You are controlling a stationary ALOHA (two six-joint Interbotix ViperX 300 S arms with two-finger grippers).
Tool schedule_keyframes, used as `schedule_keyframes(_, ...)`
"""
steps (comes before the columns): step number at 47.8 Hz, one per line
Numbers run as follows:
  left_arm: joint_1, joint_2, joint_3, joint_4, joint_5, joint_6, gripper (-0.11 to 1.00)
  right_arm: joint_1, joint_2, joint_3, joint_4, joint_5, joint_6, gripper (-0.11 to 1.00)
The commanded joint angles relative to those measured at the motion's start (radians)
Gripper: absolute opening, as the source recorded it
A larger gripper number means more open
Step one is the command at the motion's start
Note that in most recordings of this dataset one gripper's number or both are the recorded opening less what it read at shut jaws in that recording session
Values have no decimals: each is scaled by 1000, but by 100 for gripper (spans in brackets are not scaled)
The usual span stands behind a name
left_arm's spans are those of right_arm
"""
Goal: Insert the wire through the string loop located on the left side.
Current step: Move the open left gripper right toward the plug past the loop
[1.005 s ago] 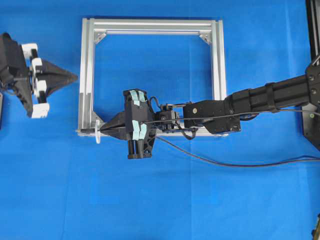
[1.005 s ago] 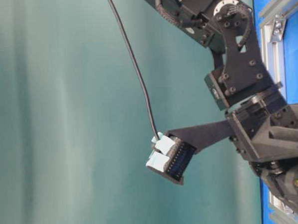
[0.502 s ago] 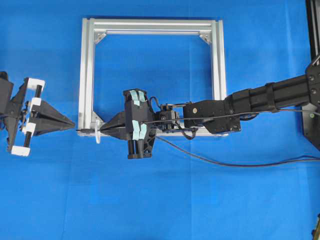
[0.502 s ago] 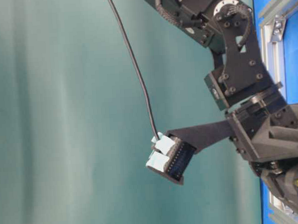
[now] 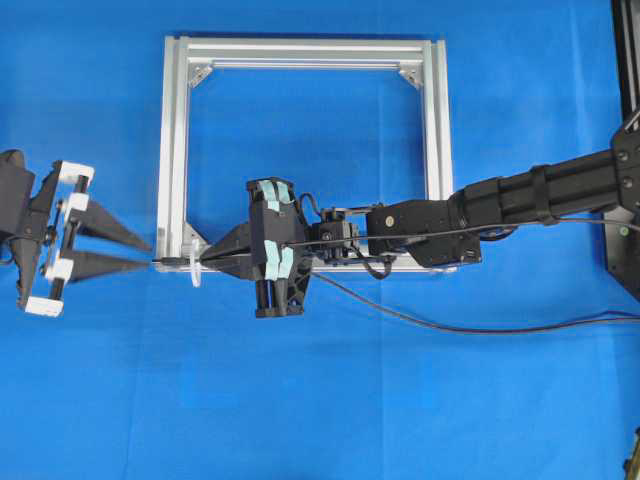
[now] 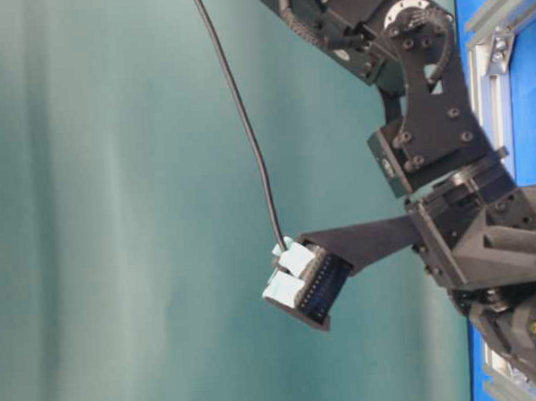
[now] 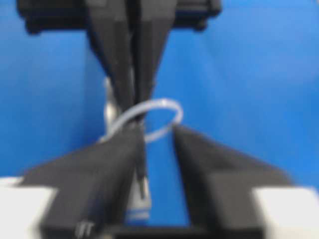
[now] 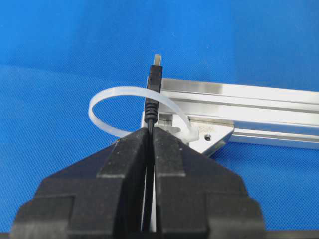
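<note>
wire, a thin black cable with a slim plug tip (image 8: 155, 74), is pinched by the right fingers (image 5: 207, 260) and poked through the whitish translucent string loop (image 8: 132, 112); the left fingers (image 5: 140, 255) are spread opposite, apparently to receive it.

You see a plain bright blue desk (image 5: 400, 400) under a silver aluminium frame (image 5: 436, 120). The string loop (image 8: 107, 97) is translucent white, the wire (image 8: 152, 102) black with a metallic grey tip. Both grippers' fingers (image 5: 105, 232) are matte black.

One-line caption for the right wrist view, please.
Right gripper shut on the wire, its plug poking through the string loop.
</note>
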Motion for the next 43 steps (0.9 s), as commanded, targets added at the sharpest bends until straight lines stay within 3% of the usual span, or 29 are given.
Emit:
schedule_keyframes(1,-3,-3,-21,3,-5,3,39,-3,-20,-21,-2,-8,-2,-10)
schedule_keyframes(7,-3,-3,-31,3,-5,5,77,-3,-21,-21,-2,-8,0,-10)
schedule_keyframes(11,-3,-3,-31,2,-3,3,92,-3,-20,-23,-2,-8,-2,-10)
schedule_keyframes(23,-3,18,-31,2,9,3,92,-3,-20,-26,0,-8,-2,-10)
schedule_keyframes(43,8,308,-106,2,-34,3,92,-3,-20,-28,-2,-8,-2,-10)
